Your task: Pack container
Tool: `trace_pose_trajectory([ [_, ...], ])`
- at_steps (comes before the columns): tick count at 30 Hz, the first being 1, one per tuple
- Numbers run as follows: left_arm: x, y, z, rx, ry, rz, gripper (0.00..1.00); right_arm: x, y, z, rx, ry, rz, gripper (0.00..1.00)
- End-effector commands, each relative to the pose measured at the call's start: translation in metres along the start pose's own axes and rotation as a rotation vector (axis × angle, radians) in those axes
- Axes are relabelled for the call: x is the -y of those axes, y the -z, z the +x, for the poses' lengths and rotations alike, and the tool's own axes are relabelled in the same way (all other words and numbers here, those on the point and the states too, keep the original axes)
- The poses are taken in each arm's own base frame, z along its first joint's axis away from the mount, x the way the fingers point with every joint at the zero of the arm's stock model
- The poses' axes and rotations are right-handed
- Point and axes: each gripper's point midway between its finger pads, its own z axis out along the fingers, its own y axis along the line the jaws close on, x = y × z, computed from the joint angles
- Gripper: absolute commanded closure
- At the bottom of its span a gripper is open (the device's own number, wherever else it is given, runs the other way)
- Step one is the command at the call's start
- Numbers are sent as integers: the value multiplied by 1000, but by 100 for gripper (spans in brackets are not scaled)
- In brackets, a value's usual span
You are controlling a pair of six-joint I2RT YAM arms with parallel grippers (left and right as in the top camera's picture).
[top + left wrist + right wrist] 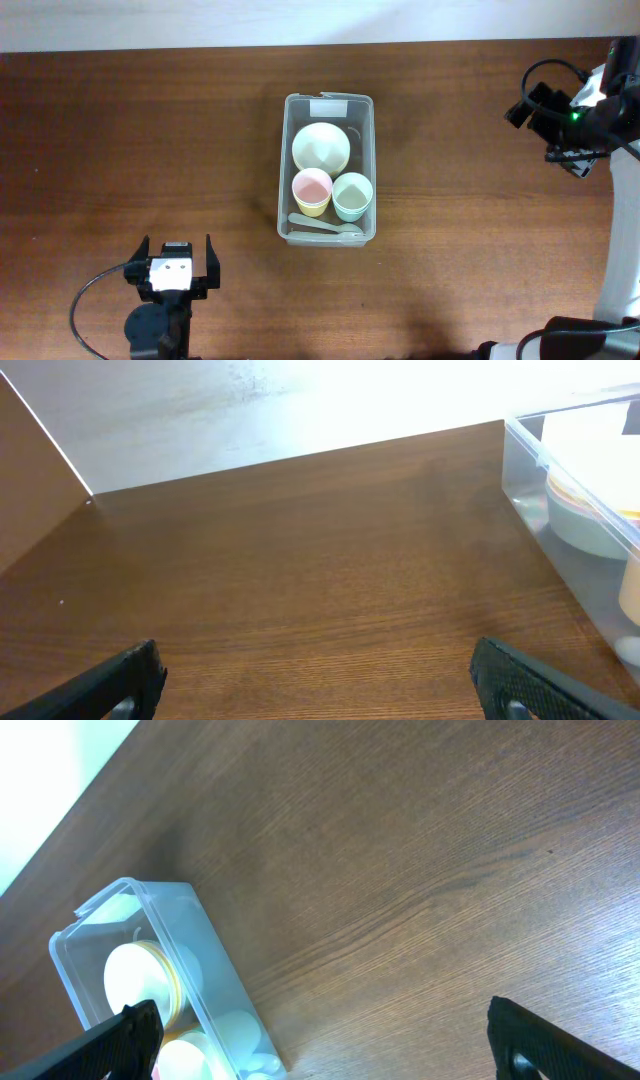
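Container point(283, 170) sits at the middle of the desk point(140, 130), its label end farthest away. Inside are a pale bowl point(321, 146), 2 cups side by side, a pink-lined cup point(311, 189) and a pale green cup point(352, 195), and a spoon point(325, 226). The left hand point(177, 250) is spread and empty near the front edge. The right hand point(320, 1045) is spread too, well apart at the far right.

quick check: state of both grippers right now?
Left gripper: open, fingers spread wide, holding nothing.
Right gripper: open, fingers spread wide, holding nothing.
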Motion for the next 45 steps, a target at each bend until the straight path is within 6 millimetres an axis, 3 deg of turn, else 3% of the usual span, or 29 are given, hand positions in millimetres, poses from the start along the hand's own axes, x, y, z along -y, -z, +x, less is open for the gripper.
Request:
trace_pose_trajectory([
  [1,1,-1,1,7,-11,4,0,0,5,-4,21,-1,1,1],
  [25,1,-1,1,7,-11,4,0,-3,9,-1,29,12,-5,1],
  [28,1,-1,1,7,-11,4,0,-8,24,1,82,40,-2,1],
  [30,1,-1,1,7,-11,4,0,-14,51,-13,243,102,16,1],
  [32,1,-1,1,7,-11,4,0,-26,72,-14,328,234,-5,1],
  [38,1,-1,1,7,-11,4,0,-57,130,6,523,585,-67,1],
  [41,1,-1,1,7,-11,4,0,-57,147,22,591,685,-76,1],
  [45,1,-1,1,7,-11,4,0,-43,146,45,642,728,-79,1],
])
